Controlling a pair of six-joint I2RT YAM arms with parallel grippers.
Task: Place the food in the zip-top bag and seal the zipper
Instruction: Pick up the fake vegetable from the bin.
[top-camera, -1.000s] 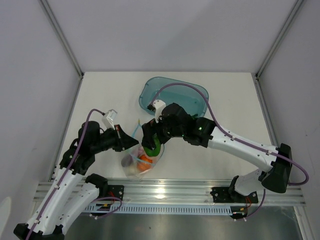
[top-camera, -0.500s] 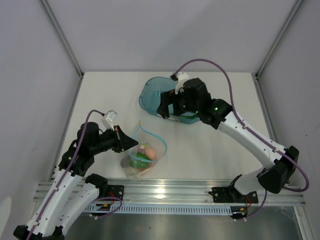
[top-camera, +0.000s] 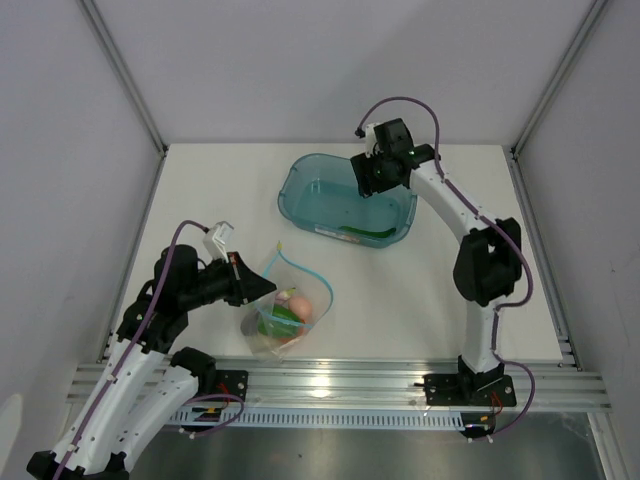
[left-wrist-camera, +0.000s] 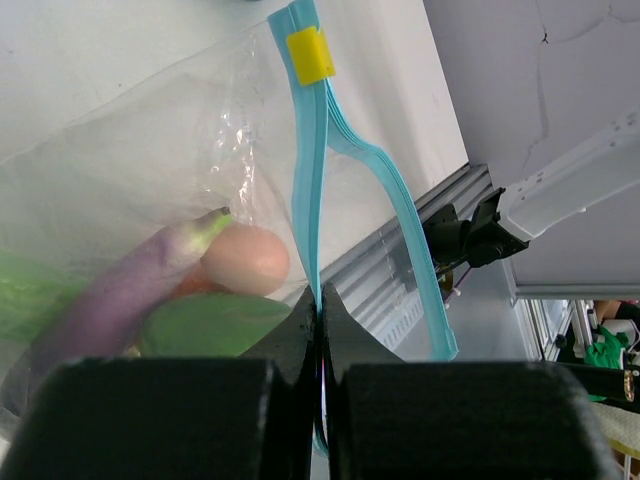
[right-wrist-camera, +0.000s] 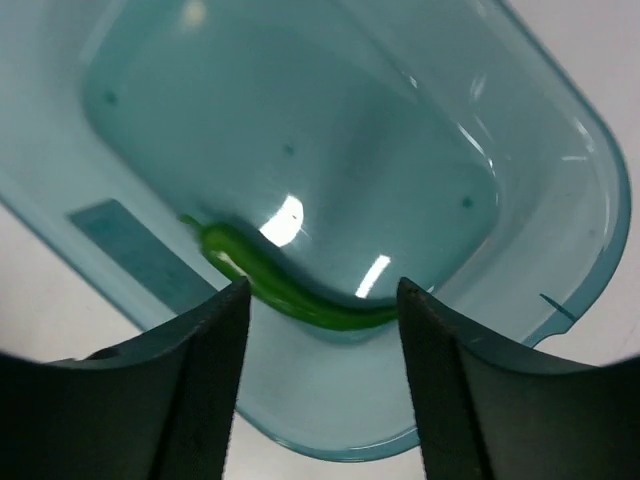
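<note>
The clear zip-top bag (top-camera: 283, 318) lies at the near left, mouth open. My left gripper (top-camera: 262, 288) is shut on its teal zipper strip (left-wrist-camera: 309, 170), which carries a yellow slider (left-wrist-camera: 312, 55). Inside the bag are a beige egg (left-wrist-camera: 246, 262), a purple eggplant (left-wrist-camera: 120, 295) and a green pepper (left-wrist-camera: 210, 325). My right gripper (top-camera: 377, 185) is open and empty above the far side of the teal tub (top-camera: 300, 190). One green long vegetable (right-wrist-camera: 270, 285) lies in the tub, below and between the right fingers (right-wrist-camera: 195, 370).
The tub's rim (right-wrist-camera: 590, 250) curves close round the right gripper. An aluminium rail (top-camera: 400, 375) runs along the table's near edge, just in front of the bag. Grey walls stand on both sides.
My right arm has left the bag's mouth and swung back over the tub, leaving the green pepper in the bag. My left gripper has kept hold of the zipper strip.
</note>
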